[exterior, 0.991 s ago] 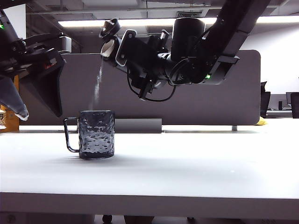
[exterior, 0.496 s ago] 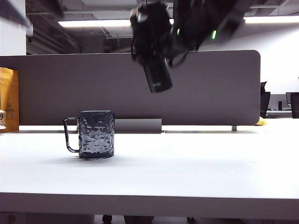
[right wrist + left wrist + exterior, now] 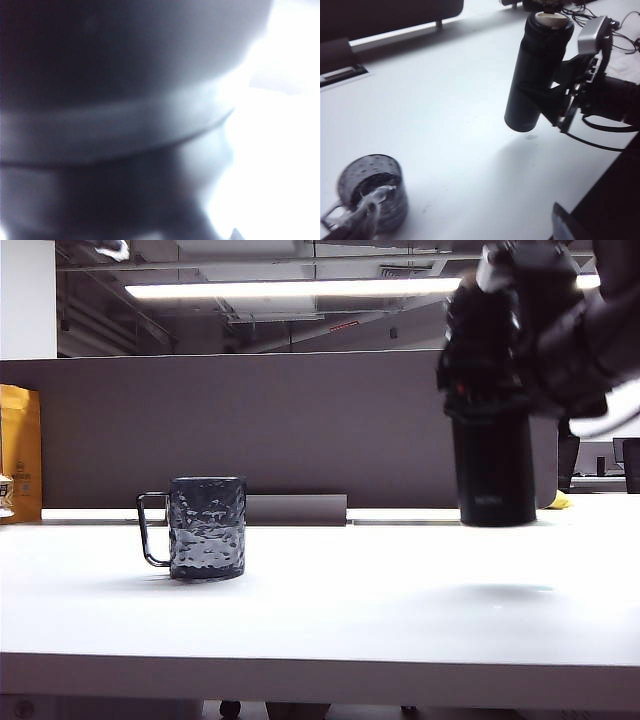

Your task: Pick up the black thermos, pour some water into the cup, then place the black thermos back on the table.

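Observation:
The cup [image 3: 205, 528], a dark dimpled glass mug with its handle to the left, stands on the white table [image 3: 330, 620] left of the middle; in the left wrist view the cup [image 3: 370, 192] holds water. The black thermos [image 3: 493, 475] hangs upright a little above the table at the right, its beige inner cap showing on top. My right gripper [image 3: 500, 360] is shut on the upper body of the thermos [image 3: 532, 60], whose dark wall [image 3: 125, 65] fills the right wrist view. My left gripper [image 3: 462, 230] is open and empty, high above the cup.
A grey-brown divider panel [image 3: 300, 420] runs along the back of the table, with a low grey box [image 3: 295, 508] at its foot. A yellow bag [image 3: 20, 450] stands at the far left. Cables [image 3: 620, 20] lie beyond the thermos.
The thermos was tipped and pouring over the cup; it has swung upright and moved right and down. The left arm has lifted out of the exterior view.

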`<state>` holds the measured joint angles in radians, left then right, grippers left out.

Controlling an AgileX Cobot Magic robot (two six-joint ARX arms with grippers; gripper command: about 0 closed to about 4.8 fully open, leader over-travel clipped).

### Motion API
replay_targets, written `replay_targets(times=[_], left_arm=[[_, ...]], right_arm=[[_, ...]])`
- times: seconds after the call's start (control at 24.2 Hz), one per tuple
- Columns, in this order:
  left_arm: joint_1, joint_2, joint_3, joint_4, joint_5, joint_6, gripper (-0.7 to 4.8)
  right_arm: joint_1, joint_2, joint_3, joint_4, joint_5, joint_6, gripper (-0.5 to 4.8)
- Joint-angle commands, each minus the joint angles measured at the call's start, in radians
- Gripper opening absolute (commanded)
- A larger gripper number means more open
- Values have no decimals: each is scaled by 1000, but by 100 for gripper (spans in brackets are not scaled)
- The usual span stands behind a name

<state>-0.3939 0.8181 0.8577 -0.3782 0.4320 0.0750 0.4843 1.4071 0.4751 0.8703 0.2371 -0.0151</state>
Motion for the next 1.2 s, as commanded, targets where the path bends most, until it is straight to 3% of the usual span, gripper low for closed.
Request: replay_targets(times=[0.04, 0.12, 0.21, 0.7, 0.74, 0.78, 0.83, 1.03, 1.2], left_arm=[[-15, 13, -63, 152, 17, -23, 479], [-29, 40, -69, 157, 18, -19, 479], [-29, 69, -69, 156, 17, -22, 479], [-29, 84, -69, 156, 18, -23, 479], [-29, 84, -69, 156, 18, -23, 479], [-29, 84, -69, 156, 17, -23, 479], [-29, 84, -69, 156, 18, -23, 479], [-29, 68, -68, 158, 17, -23, 479], [-28, 12, -68, 153, 12, -26, 479]], right_arm=[[-50, 97, 11, 265, -5, -1, 48], [-87, 251, 15, 428, -23, -1, 49], [-92, 344, 15, 491, -34, -1, 49], [-90, 410, 13, 484, -29, 70, 62], [-90, 410, 13, 471, -30, 71, 189], [-90, 409, 12, 471, -30, 71, 432], [-90, 409, 11, 473, -30, 71, 454], [-88, 303, -74, 433, -41, 71, 454], [-88, 50, -161, 109, -183, 88, 446]])
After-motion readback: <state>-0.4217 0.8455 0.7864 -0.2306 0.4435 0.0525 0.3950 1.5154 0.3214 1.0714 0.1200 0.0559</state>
